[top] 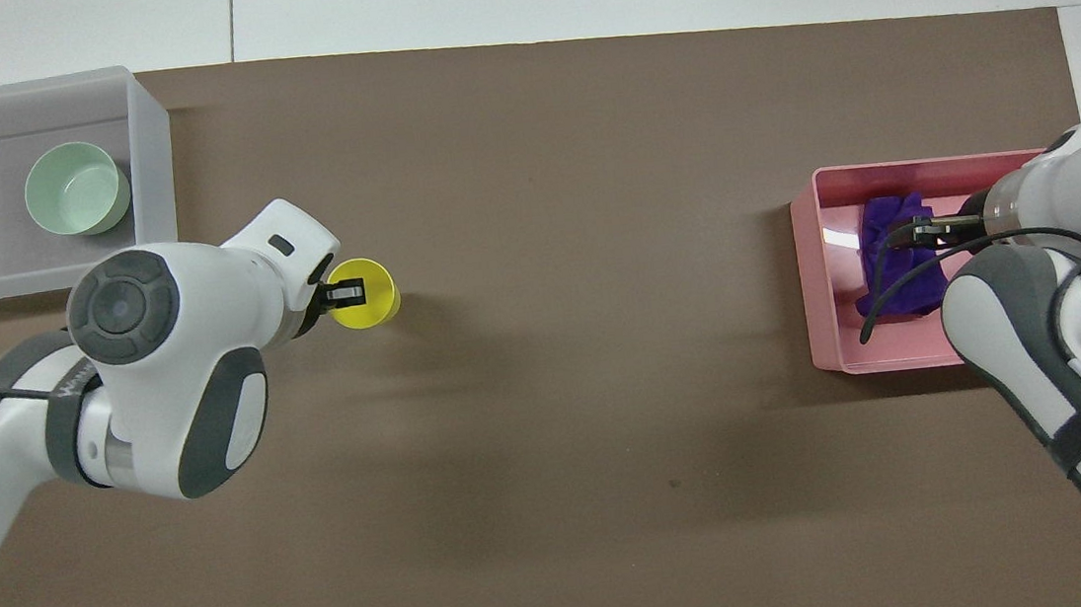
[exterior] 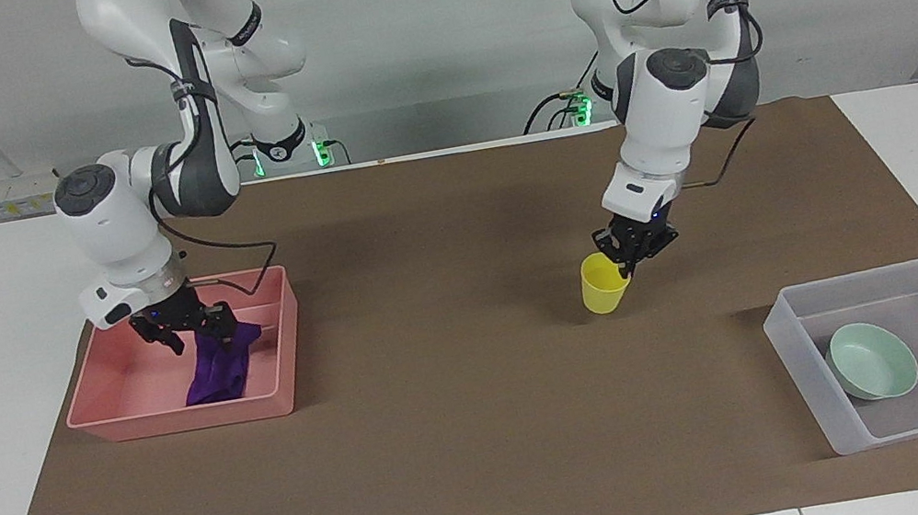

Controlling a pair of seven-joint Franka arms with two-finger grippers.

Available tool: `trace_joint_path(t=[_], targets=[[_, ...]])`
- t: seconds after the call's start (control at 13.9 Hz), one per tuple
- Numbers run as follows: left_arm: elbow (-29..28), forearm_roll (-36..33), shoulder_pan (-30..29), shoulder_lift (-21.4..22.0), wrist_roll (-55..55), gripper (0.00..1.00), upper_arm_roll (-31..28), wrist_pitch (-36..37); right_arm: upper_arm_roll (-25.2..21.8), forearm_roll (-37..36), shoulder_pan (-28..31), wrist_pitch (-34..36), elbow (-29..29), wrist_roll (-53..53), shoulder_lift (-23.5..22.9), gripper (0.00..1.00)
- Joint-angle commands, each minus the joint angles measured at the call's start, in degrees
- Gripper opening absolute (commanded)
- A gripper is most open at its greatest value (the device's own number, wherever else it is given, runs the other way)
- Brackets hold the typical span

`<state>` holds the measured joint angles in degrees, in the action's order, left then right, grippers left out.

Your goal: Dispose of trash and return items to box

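My left gripper [exterior: 632,252] is shut on the rim of the yellow cup [exterior: 603,287] and holds it just over the brown mat; it also shows in the overhead view [top: 344,293] on the cup [top: 374,300]. The purple cloth [exterior: 219,372] lies in the pink tray [exterior: 179,423]. My right gripper [exterior: 189,326] is open just above the cloth. The mint-green bowl [exterior: 873,359] sits in the translucent tub [exterior: 878,279] at the left arm's end of the table. The overhead view shows the cloth [top: 886,250], bowl [top: 75,188] and tub [top: 152,162] too.
The pink tray [top: 817,287] stands on the mat at the right arm's end. The brown mat [exterior: 465,406] stretches bare between tray and tub. White table shows around the mat.
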<state>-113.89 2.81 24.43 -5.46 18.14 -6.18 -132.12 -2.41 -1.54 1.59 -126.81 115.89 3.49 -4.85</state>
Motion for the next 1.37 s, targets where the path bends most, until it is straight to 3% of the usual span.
trace_joint_path(t=[0.0, 0.22, 0.43, 0.58, 0.86, 1.3], targets=[[5.9, -2.6, -6.7, 0.1, -1.0, 0.00, 0.1, 3.0, 0.5, -0.5, -3.0, 5.2, -1.1, 6.2, 4.1, 1.00], [17.7, -4.2, -14.6, -5.6, -5.1, 0.00, 0.1, 6.1, 0.5, -0.5, -4.1, 14.1, -5.6, 8.5, 8.0, 1.00], [27.3, -2.2, -22.7, -12.0, -15.2, 0.00, 0.6, 10.0, 0.3, -0.5, -3.4, 25.7, -15.0, 7.9, 8.2, 1.00], [33.4, -0.8, -25.8, -16.8, -17.5, 0.00, 0.9, 10.6, 0.0, 0.0, -3.3, 29.8, -18.0, 7.1, 8.7, 1.00], [36.4, -0.6, -28.8, -23.0, -17.8, 0.00, 1.7, 10.7, -0.4, -0.2, -3.2, 38.0, -24.7, 4.3, 8.8, 1.00], [37.8, -0.1, -31.8, -29.4, -17.7, 0.00, 4.1, 8.0, -0.3, 0.5, -3.0, 37.9, -21.8, 3.5, 10.5, 1.00]])
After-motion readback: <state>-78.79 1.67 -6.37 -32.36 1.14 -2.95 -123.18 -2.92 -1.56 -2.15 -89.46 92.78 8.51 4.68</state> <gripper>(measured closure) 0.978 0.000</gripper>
